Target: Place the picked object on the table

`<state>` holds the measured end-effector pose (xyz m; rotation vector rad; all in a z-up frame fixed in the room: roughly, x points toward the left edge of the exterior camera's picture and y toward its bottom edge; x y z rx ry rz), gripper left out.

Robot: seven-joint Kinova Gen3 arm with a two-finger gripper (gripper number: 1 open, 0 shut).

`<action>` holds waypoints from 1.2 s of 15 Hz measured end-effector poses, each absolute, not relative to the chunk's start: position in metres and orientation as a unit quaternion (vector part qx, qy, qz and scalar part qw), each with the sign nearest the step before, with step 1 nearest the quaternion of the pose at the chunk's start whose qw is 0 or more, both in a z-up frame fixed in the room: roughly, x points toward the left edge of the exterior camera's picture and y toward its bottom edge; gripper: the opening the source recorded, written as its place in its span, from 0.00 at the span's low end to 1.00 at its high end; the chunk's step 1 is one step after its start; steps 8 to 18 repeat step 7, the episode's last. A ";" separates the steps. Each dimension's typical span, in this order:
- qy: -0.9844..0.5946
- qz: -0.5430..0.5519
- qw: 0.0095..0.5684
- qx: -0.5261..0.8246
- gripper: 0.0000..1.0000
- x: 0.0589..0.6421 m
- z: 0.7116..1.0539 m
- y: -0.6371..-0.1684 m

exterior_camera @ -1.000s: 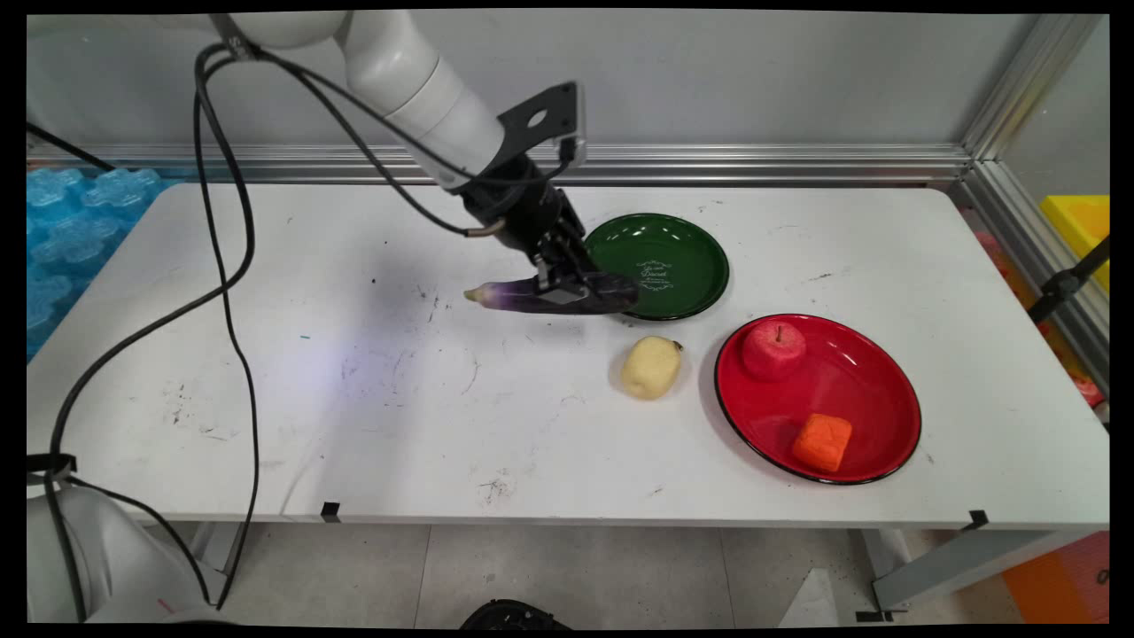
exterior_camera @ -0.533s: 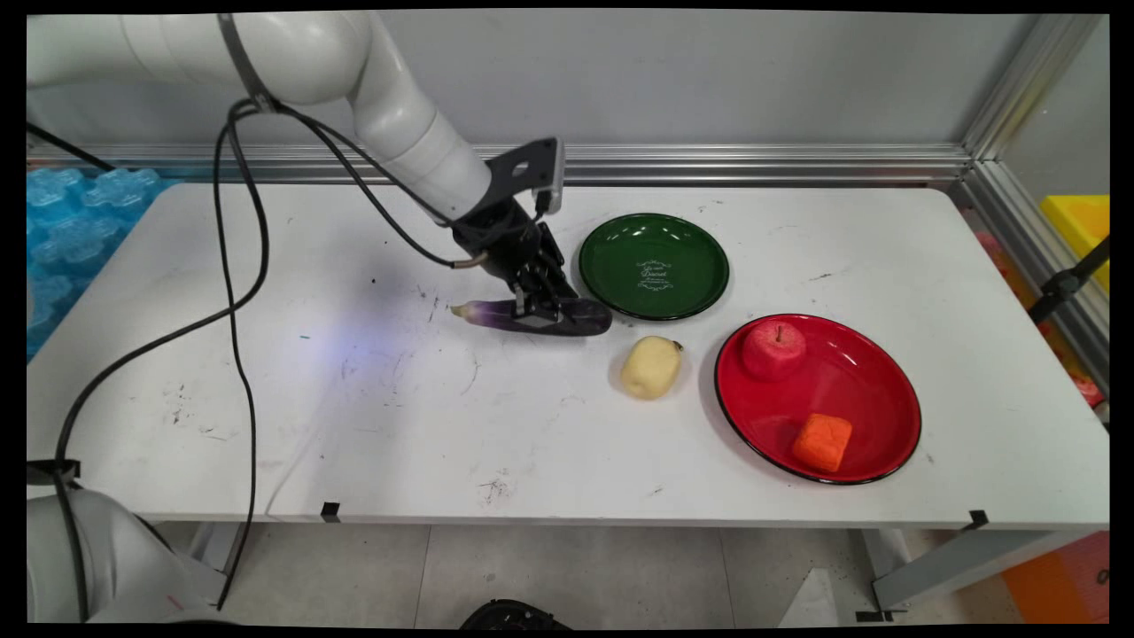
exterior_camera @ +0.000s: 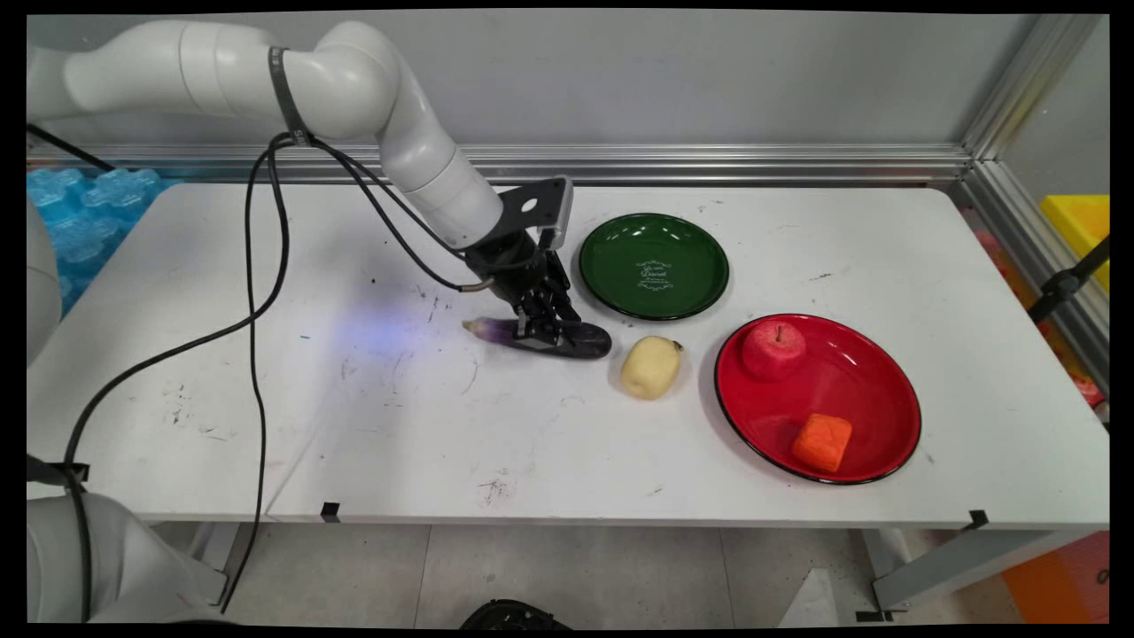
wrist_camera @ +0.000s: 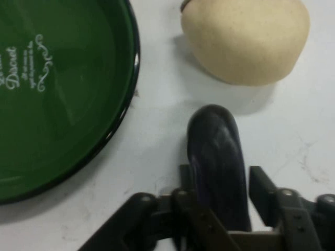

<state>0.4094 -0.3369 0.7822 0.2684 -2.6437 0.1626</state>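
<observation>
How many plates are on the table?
2. The green plate is toward the back, empty. The red plate is nearer the front right, holding an apple and an orange block. None look hidden.

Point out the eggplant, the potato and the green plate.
eggplant (exterior_camera: pixel 580 338), main view, on its dark rounded end right of the fingers.
potato (exterior_camera: pixel 650 367), main view, on the middle of its pale skin.
green plate (exterior_camera: pixel 620 257), main view, on the bare left part of its bowl.

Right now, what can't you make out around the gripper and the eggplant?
- Main view: the gripper covers the eggplant's middle, hiding whether it rests on the table.
- Hand view: the eggplant's stem end is cut off by the bottom edge, behind the linkage.
- Hand view: the green plate and potato run past the edges.
</observation>
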 end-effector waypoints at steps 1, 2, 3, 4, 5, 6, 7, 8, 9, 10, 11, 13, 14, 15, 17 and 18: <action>-0.965 0.059 0.238 0.093 1.00 0.409 0.780 -0.337; -0.965 0.058 0.241 0.087 1.00 0.408 0.779 -0.336; -0.965 0.059 0.242 0.083 1.00 0.408 0.779 -0.336; -0.965 0.059 0.244 0.080 1.00 0.407 0.779 -0.336; -0.964 0.060 0.246 0.079 1.00 0.406 0.780 -0.336; -0.964 0.063 0.248 0.076 1.00 0.406 0.782 -0.336; -0.963 0.064 0.250 0.076 1.00 0.406 0.783 -0.336; -0.963 0.064 0.250 0.076 1.00 0.406 0.783 -0.336; -0.963 0.064 0.250 0.076 1.00 0.406 0.783 -0.336; -0.963 0.064 0.250 0.076 1.00 0.406 0.783 -0.336; -0.963 0.064 0.250 0.076 1.00 0.406 0.783 -0.336; -0.963 0.064 0.250 0.076 1.00 0.406 0.783 -0.336; -0.963 0.064 0.250 0.076 1.00 0.406 0.783 -0.336; -0.963 0.064 0.250 0.076 1.00 0.406 0.783 -0.336; -0.963 0.064 0.250 0.076 1.00 0.406 0.783 -0.336; -0.963 0.064 0.250 0.076 1.00 0.406 0.783 -0.336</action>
